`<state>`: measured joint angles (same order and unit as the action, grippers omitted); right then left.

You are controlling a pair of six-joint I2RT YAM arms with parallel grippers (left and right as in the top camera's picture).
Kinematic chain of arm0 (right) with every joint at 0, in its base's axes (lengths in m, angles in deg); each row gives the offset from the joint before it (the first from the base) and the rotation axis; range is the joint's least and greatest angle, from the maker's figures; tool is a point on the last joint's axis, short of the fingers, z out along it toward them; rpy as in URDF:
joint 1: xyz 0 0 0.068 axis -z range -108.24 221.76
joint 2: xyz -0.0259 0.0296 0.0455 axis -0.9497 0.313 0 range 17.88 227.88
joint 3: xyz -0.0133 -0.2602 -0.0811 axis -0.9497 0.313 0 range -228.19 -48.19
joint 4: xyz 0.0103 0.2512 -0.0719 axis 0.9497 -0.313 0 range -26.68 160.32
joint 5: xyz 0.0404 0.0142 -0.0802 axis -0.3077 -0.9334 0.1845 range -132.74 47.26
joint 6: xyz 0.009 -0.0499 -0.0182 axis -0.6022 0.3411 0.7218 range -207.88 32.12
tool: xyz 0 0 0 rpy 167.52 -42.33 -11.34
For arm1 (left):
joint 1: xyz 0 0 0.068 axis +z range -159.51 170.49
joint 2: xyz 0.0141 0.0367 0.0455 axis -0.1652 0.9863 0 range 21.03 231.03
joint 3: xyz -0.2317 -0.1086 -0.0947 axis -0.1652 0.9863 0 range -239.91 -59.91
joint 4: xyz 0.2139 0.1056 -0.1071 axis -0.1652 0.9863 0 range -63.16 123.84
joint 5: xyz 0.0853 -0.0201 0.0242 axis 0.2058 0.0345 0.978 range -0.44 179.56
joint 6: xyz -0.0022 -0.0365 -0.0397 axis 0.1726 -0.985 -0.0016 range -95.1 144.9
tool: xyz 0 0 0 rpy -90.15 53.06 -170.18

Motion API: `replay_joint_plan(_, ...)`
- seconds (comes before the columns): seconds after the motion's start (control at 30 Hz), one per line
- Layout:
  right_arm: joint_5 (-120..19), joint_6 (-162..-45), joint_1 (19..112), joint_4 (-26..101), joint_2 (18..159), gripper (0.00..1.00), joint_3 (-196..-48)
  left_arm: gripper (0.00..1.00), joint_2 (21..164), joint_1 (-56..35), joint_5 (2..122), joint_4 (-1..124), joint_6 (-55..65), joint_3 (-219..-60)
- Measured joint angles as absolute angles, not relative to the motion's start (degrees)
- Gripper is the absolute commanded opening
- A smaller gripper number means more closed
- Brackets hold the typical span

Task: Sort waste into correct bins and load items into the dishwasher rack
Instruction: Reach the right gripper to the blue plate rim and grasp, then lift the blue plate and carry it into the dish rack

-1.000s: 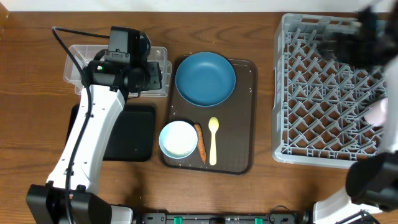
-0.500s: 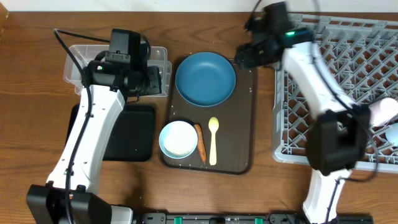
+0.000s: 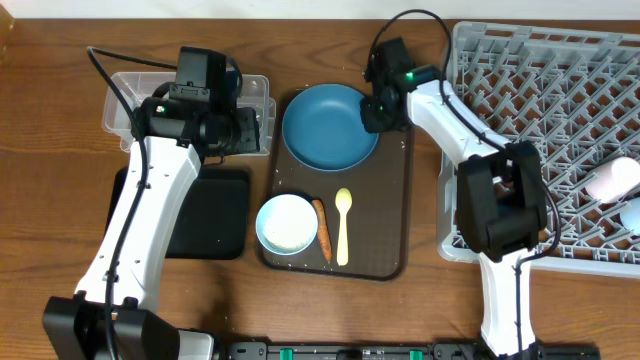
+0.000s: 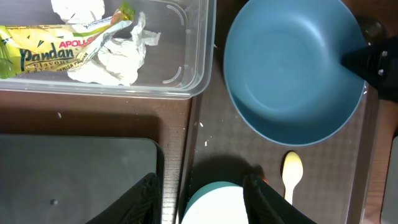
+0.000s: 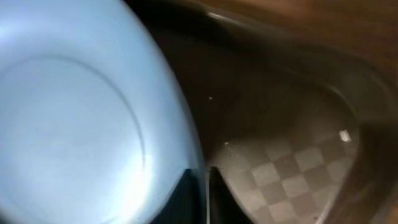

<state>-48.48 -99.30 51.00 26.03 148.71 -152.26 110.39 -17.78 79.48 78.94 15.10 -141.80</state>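
The dark-blue plate [image 3: 330,125] lies at the back of the brown serving tray [image 3: 385,200]. My right gripper [image 3: 378,108] is shut on the plate's right rim, and the wrist view shows the thin edge [image 5: 74,112] pinched at the right gripper [image 5: 206,171]. My left gripper [image 3: 245,125] hangs open beside the clear tub [image 3: 120,110], holding nothing. In front of the left gripper [image 4: 200,186] is the light-blue bowl [image 4: 217,202]. Crumpled tissue [image 4: 115,56] and a yellow-green wrapper [image 4: 50,53] lie in the tub. The bowl [image 3: 287,224], carrot stick [image 3: 322,228] and yellow spoon [image 3: 343,225] sit at the tray's front.
The black tray [image 3: 215,215] lies under the left arm, in front of the tub. The grey dishwasher rack [image 3: 540,150] fills the right side, with a pink cup [image 3: 610,180] and a blue cup [image 3: 632,213] at its right edge.
My right arm swung from over the rack to the plate's right rim and its jaws closed on it. The left arm stayed put.
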Motion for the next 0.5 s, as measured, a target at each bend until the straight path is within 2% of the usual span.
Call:
replay_joint_plan(0.23, -48.94, -99.39, 52.18, 24.34, 148.64, 0.01, -153.42, 0.46, 110.39, -17.78, 79.48, 78.94, 15.12, -141.8)
replay_joint_plan(0.5, -42.58, -92.81, 60.12, 21.7, 140.99, 0.01, -158.41, 0.46, 110.39, -17.78, 79.5, 78.94, 15.12, -141.78)
